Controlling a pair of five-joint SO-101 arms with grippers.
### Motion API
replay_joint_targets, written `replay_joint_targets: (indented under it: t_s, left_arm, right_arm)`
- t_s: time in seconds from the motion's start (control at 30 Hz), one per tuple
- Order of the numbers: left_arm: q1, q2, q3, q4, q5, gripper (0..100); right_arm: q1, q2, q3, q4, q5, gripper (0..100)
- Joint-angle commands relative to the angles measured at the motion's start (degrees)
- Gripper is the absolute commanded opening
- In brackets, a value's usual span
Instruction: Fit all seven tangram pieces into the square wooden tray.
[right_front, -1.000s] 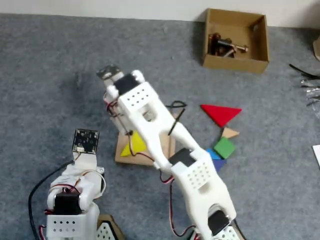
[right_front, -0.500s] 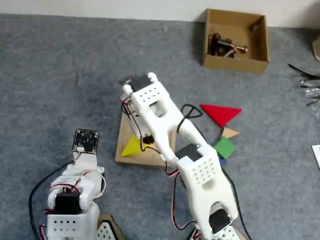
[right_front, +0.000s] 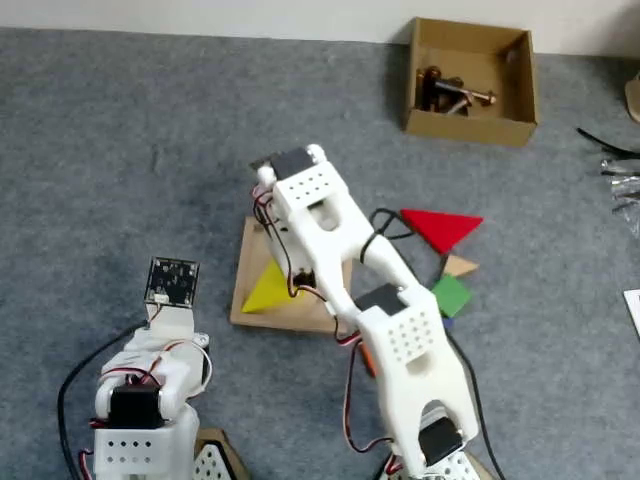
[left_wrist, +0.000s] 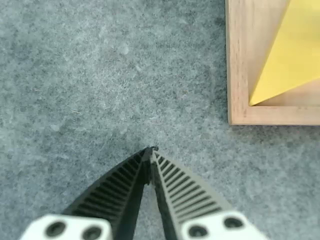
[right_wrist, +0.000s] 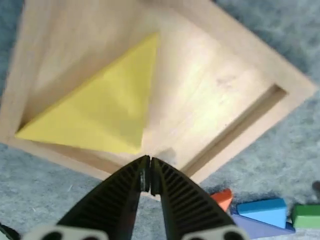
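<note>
R pincer (right_wrist: 149, 162) clenched, empty, held over tray (right_front: 238, 305) rim. Yellow tri (right_front: 268, 290) seated in near-left corner, prob. to leave room. Red tri (right_front: 440, 228), green sq (right_front: 450, 295) left on bench, right. L pincer (left_wrist: 151, 153) clenched, empty, parked near-left.

Soft, even room light, nothing harsh.
The grey mat (right_front: 120, 140) is lit flatly from overhead, and the right arm (right_front: 330, 230) throws only a faint, soft-edged shadow on it. In the right wrist view a pale sheen lies on the wooden tray (right_wrist: 200, 100) floor beside the yellow triangle (right_wrist: 105, 105), and dark shadow lines one inner wall.
</note>
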Motion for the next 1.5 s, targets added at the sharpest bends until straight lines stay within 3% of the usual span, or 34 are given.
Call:
replay_joint_targets:
  t_s: [0.0,0.6,1.13,1.3,1.47]
  left_arm:
    - [0.66,-0.57,1.01,0.18,0.09,1]
    - [0.66,-0.57,1.01,0.18,0.09,1]
    - [0.66,-0.57,1.01,0.18,0.09,1]
    - [0.66,-0.57,1.01,0.18,0.09,1]
    - [0.66,-0.57,1.01,0.18,0.09,1]
  right_arm:
    - [0.57,0.84,-0.84,-0.48,0.53,0.5]
    - [0.40,2.95,-9.01,-4.35,0.53,0.5]
    - [-4.18,2.77,-10.33,-7.69,0.62,0.5]
    - [-5.14,2.51,-10.42,-8.57,6.24,0.5]
    - [-4.97,2.51,-10.42,-11.74,6.51,0.5]
